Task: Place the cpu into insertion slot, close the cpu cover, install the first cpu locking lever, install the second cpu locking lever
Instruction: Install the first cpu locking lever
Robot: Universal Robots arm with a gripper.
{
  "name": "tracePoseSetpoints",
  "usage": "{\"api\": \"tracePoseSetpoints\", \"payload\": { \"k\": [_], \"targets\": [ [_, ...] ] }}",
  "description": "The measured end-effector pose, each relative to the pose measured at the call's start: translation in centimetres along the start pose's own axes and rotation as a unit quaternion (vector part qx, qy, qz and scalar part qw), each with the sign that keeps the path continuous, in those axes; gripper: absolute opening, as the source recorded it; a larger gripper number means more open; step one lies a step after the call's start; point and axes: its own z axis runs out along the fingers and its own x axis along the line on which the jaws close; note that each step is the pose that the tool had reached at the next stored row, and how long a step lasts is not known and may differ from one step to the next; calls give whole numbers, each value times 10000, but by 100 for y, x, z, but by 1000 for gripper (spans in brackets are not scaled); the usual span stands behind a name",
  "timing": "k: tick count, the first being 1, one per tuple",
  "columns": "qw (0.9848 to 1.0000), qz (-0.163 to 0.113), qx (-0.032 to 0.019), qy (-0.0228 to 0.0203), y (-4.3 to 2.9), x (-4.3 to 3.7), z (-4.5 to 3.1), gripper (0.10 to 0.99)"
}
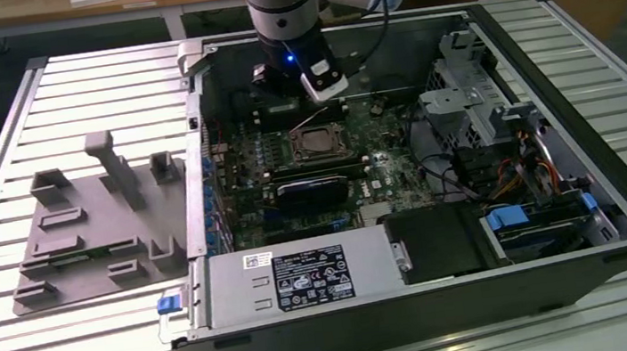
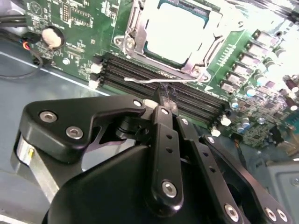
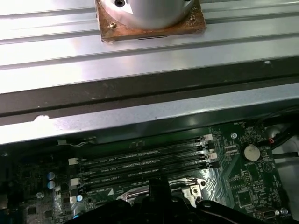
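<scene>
The cpu (image 2: 180, 28) lies flat in its socket on the green motherboard, its silver top showing through the cut-out of the cpu cover (image 2: 134, 28), which lies down around it. In the exterior view the socket with the cpu (image 1: 316, 144) sits inside the open computer case. My gripper (image 2: 161, 95) is shut, its black fingertips pressed together just beside the socket. A thin wire locking lever (image 2: 142, 80) slants away from the socket's corner and reaches past the fingertips; whether they touch it, I cannot tell. In the exterior view the gripper (image 1: 303, 116) hangs just behind the socket.
Black memory slots (image 2: 140, 70) run beside the socket under the gripper. A black card (image 1: 315, 189) lies in front of the socket, a power supply (image 1: 302, 280) nearer still, and drive cages (image 1: 498, 117) at the exterior view's right. A grey fixture plate (image 1: 92, 221) sits on the slatted table.
</scene>
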Motion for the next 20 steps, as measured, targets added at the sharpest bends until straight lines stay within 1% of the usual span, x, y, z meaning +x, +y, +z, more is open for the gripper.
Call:
{"api": "tracePoseSetpoints", "payload": {
  "k": [5, 7, 9, 14, 18, 20],
  "targets": [
    [10000, -1, -1, -7, -14, 3, 57, 102],
    [10000, -1, -1, -7, -16, -7, 74, 102],
    [10000, -1, -1, -7, -14, -25, 81, 102],
    [10000, -1, -2, -8, -15, -26, 90, 102],
    [10000, -13, -11, -57, -25, -23, 123, 102],
    [10000, -14, -9, -60, -25, -23, 124, 102]
  ]
}}
